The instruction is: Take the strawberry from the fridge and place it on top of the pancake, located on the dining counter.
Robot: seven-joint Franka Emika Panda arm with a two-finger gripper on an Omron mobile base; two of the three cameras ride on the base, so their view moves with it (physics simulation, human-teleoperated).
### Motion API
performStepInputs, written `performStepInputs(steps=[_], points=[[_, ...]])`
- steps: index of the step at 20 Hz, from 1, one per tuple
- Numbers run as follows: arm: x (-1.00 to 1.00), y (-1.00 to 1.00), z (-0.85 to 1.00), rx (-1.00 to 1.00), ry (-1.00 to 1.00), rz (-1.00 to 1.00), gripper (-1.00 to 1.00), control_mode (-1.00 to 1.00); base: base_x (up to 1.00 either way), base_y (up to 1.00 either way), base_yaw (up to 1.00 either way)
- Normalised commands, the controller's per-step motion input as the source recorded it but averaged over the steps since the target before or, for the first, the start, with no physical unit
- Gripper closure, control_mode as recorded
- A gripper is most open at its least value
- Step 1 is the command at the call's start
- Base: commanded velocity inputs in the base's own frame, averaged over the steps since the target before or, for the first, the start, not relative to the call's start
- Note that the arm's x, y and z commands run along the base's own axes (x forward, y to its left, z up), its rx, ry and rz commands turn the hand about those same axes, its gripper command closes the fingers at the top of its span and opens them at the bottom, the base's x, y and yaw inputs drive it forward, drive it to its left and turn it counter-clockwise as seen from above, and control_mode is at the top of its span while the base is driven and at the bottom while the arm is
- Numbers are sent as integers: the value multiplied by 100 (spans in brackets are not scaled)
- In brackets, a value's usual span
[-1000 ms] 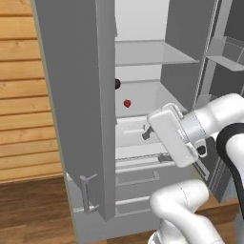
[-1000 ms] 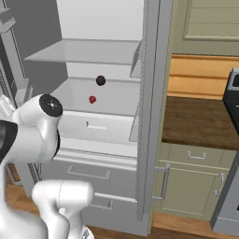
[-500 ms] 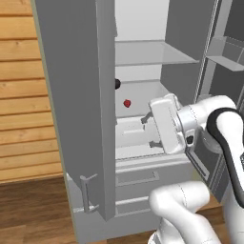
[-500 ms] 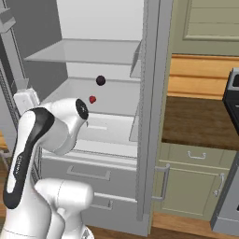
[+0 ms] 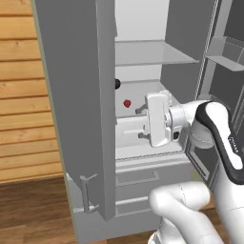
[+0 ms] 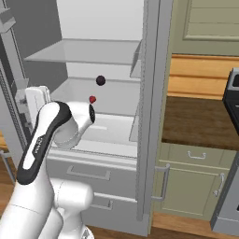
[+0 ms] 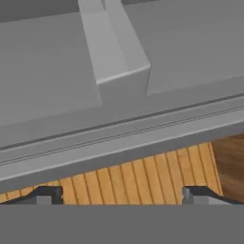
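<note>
The fridge [image 5: 183,43] stands open. The strawberry [image 5: 127,103] lies on its middle shelf, small and bright red, and also shows as a red strawberry [image 6: 92,99] just past my arm. My gripper [image 5: 141,123] is in front of the opening, fingers pointing left, a little below and right of the berry and apart from it. In the hand view the gripper [image 7: 123,196] is open, its fingertips [image 7: 45,194] far apart with nothing between them. The pancake and the dining counter are out of view.
A dark round fruit [image 5: 116,84] sits behind the strawberry on the same shelf. The open left door [image 5: 76,105] is close beside the hand; the right door's bins [image 5: 224,57] are on the other side. Drawers [image 5: 138,178] lie below. A wooden worktop [image 6: 196,121] is to the right.
My hand has turned from a downward tilt to point left and has risen closer to the strawberry's shelf. The jaws have stayed open. The fruits have not moved.
</note>
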Motion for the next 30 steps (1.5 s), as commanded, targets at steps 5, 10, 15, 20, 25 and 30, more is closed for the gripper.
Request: performStepInputs(steps=[5, 10, 15, 20, 25, 30], points=[[28, 42, 2, 4, 0, 13, -100, -100, 0, 0, 0], [21, 38, 0, 0, 0, 15, -100, -100, 0, 0, 0], [7, 41, 0, 0, 0, 17, -100, -100, 0, 0, 0], [0, 62, 0, 0, 0, 13, -100, -100, 0, 0, 0], [-6, 65, 0, 0, -1, 2, -100, -100, 0, 0, 0], [-16, 50, 0, 0, -2, -3, -100, -100, 0, 0, 0]])
